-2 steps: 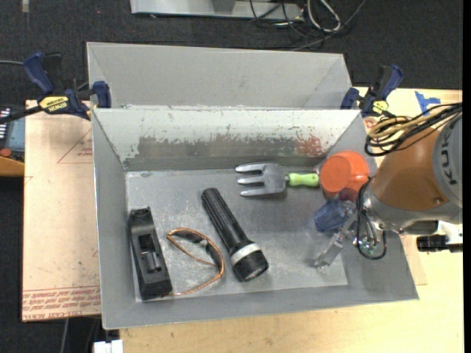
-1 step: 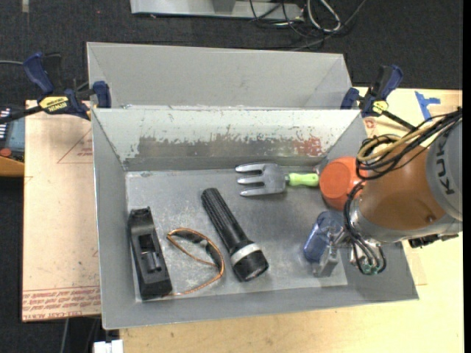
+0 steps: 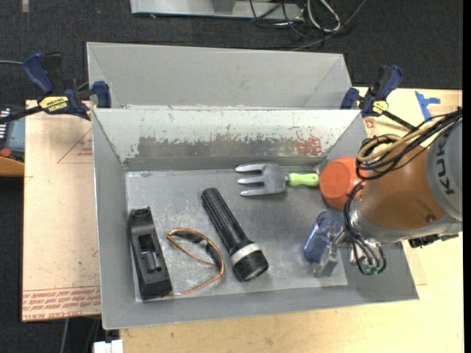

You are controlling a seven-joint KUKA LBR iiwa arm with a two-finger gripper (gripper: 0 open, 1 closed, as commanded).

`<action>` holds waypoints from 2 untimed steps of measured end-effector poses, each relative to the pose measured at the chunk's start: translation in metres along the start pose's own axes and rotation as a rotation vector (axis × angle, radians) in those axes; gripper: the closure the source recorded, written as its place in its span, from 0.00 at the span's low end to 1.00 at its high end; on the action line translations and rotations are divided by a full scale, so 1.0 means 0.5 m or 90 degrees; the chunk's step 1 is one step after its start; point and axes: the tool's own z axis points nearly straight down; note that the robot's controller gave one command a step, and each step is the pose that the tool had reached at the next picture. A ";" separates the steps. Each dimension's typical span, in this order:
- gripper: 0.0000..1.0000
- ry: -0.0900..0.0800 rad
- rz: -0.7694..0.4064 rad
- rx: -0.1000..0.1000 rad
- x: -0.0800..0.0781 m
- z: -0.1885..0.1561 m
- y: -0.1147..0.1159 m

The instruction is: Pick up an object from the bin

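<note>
My gripper (image 3: 324,253) hangs low over the bin's front right corner, just off the floor. Near it is a small garden fork (image 3: 266,179) with grey tines and a green handle, lying along the back wall above and to the left. An orange-red round thing (image 3: 337,182) sits at the handle's right end, partly behind the arm. A black flashlight (image 3: 232,234) lies slanted in the middle of the bin, left of the gripper, with its lens end toward the front.
A black tape dispenser (image 3: 149,254) lies at the front left. A brown wire-like loop (image 3: 197,257) rests between it and the flashlight. The arm's orange-brown cover and cables overhang the bin's right wall.
</note>
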 end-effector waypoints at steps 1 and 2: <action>1.00 0.005 0.000 -0.001 0.004 -0.032 0.001; 1.00 0.009 0.000 -0.001 0.006 -0.102 0.002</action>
